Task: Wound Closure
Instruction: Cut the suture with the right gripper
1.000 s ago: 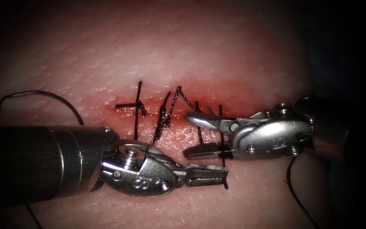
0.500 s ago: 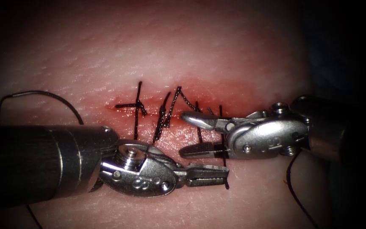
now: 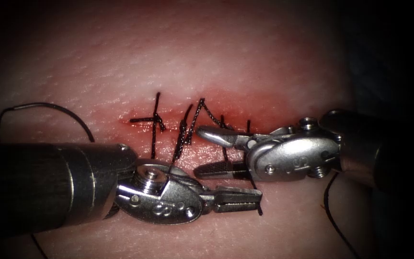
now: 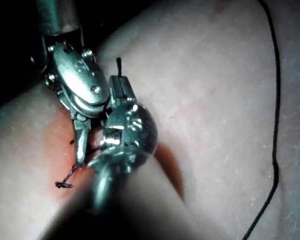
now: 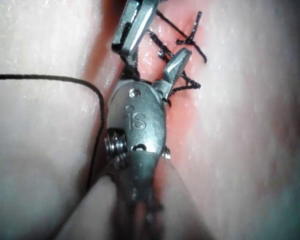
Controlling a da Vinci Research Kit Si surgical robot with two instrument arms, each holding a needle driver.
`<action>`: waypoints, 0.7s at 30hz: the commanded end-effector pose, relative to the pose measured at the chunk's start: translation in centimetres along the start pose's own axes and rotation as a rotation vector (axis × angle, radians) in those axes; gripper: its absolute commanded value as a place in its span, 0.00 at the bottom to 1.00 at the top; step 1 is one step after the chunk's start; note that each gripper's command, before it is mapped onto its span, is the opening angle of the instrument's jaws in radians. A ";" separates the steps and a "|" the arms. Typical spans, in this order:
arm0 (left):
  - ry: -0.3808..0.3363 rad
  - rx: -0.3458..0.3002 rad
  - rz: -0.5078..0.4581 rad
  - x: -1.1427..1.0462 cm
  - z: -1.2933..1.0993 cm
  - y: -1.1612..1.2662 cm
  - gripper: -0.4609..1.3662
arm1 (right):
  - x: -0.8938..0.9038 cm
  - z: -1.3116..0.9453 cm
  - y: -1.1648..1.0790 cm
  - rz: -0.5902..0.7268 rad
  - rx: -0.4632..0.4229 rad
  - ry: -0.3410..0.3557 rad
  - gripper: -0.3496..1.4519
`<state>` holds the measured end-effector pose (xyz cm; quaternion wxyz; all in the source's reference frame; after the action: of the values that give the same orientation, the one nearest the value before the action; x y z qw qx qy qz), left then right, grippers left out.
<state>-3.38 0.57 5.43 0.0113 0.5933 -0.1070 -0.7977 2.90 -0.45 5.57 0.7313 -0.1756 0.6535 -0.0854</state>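
Observation:
The tissue (image 3: 226,57) has a red cut (image 3: 188,125) crossed by several dark stitches (image 3: 155,125). My left tool (image 3: 238,199), below the cut, is shut on the tail of the thread (image 3: 258,209) and shows as the left tool (image 4: 121,91) with a thread stub past its tip. My right tool (image 3: 197,151) stands open over the cut, and the thread from the last stitch runs between its jaws near the hinge. The right tool (image 5: 157,49) has stitches beyond it. A thin dark curve (image 3: 49,106) lies on the tissue left of the cut; needle or thread, I cannot tell.
A loose thread (image 3: 334,211) trails down under the right tool's wrist, also seen as a long strand (image 4: 276,100) and a strand (image 5: 50,78) on the tissue. Red fluid (image 3: 245,103) stains the tissue around the cut.
The right tool has slid left along the cut, its jaws staying open around the thread. The left tool has kept its hold and barely shifted.

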 end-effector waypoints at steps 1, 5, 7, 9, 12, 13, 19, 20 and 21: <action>0.000 -0.001 0.000 0.00 0.00 0.00 0.06 | 0.00 0.00 0.00 0.000 0.004 0.000 0.98; -0.001 -0.001 0.000 0.00 0.00 0.00 0.06 | 0.00 0.01 0.00 0.000 -0.002 0.001 0.97; -0.001 -0.001 0.000 0.00 0.00 0.00 0.06 | 0.00 0.01 0.00 0.006 -0.005 0.002 0.96; -0.001 -0.001 0.000 0.00 0.00 0.00 0.06 | 0.00 0.01 0.00 0.006 -0.005 0.002 0.94; -0.001 -0.001 0.000 0.00 0.00 0.00 0.06 | 0.00 0.01 -0.01 0.011 -0.005 0.003 0.91; -0.001 -0.001 0.000 0.00 0.00 0.00 0.06 | 0.00 0.00 -0.01 0.011 -0.005 0.003 0.90; -0.001 -0.001 0.000 0.01 0.00 0.00 0.06 | 0.00 0.00 -0.04 0.067 0.028 -0.008 0.62; -0.001 -0.001 0.000 0.01 0.00 0.00 0.06 | 0.00 0.00 -0.06 0.071 0.050 -0.017 0.47; -0.001 -0.001 0.000 0.01 0.00 0.00 0.06 | 0.00 0.00 -0.07 0.076 0.054 -0.022 0.36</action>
<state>-3.39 0.57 5.43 0.0108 0.5931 -0.1073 -0.7978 2.91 -0.51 5.60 0.7451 -0.1318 0.6496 -0.0740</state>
